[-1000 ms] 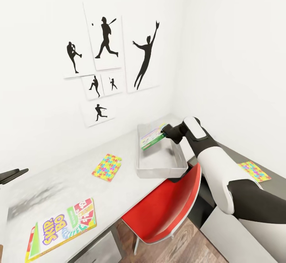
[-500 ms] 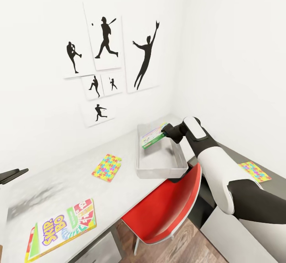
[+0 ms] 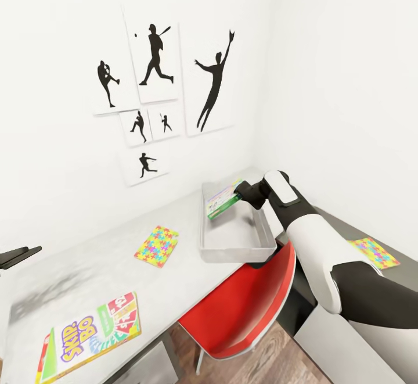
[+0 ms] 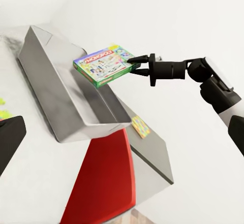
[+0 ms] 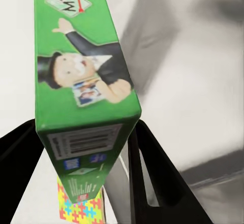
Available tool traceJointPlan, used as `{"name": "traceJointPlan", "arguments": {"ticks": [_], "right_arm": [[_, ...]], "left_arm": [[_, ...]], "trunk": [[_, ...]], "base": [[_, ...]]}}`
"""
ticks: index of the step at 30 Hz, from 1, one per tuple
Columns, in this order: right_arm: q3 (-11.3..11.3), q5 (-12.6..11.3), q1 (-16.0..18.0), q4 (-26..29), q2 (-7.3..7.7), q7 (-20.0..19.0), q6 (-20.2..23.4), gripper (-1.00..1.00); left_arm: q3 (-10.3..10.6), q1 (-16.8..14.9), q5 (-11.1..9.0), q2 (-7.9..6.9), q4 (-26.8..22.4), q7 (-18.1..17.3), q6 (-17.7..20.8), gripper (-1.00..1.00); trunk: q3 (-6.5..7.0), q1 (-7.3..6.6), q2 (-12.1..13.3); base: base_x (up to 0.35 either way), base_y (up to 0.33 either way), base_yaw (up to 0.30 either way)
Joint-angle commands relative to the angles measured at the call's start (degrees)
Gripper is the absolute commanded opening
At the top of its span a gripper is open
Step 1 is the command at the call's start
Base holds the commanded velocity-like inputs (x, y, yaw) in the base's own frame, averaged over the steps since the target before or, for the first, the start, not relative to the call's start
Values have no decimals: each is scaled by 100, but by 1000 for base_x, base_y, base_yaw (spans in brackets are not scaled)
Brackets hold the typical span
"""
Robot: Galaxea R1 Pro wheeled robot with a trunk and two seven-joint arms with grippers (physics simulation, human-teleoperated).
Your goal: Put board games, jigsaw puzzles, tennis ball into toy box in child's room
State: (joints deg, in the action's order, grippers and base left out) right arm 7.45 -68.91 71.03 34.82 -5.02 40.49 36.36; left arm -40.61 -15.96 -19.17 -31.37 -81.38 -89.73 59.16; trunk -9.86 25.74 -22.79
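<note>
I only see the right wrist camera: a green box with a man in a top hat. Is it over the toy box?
Observer: Yes. In the head view the right gripper, jaws shut on the green board game, holds it tilted above the toy box.
Operator: What other game is out?
Observer: The Skip-Bo game lies flat on the table, at its near end, far from the toy box.

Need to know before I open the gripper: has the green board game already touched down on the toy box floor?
No. In the left wrist view the green board game hangs in the right gripper, above the toy box floor.
</note>
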Motion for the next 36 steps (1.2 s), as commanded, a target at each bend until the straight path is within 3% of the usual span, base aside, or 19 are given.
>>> {"name": "traceJointPlan", "arguments": {"ticks": [1, 9, 36], "right_arm": [[27, -41, 6, 8, 3, 48, 3, -100], [64, -35, 7, 8, 2, 46, 3, -100], [72, -35, 7, 8, 53, 46, 3, -100]], "left_arm": [[0, -7, 9, -1, -1, -27, 61, 100], [0, -7, 8, -1, -9, -27, 61, 100], [0, -5, 9, 19, -11, -27, 61, 100]], "trunk": [[-14, 4, -12], [-38, 4, -12], [-86, 4, -12]], "base": [[28, 0, 110], [7, -16, 156], [23, -40, 4]]}}
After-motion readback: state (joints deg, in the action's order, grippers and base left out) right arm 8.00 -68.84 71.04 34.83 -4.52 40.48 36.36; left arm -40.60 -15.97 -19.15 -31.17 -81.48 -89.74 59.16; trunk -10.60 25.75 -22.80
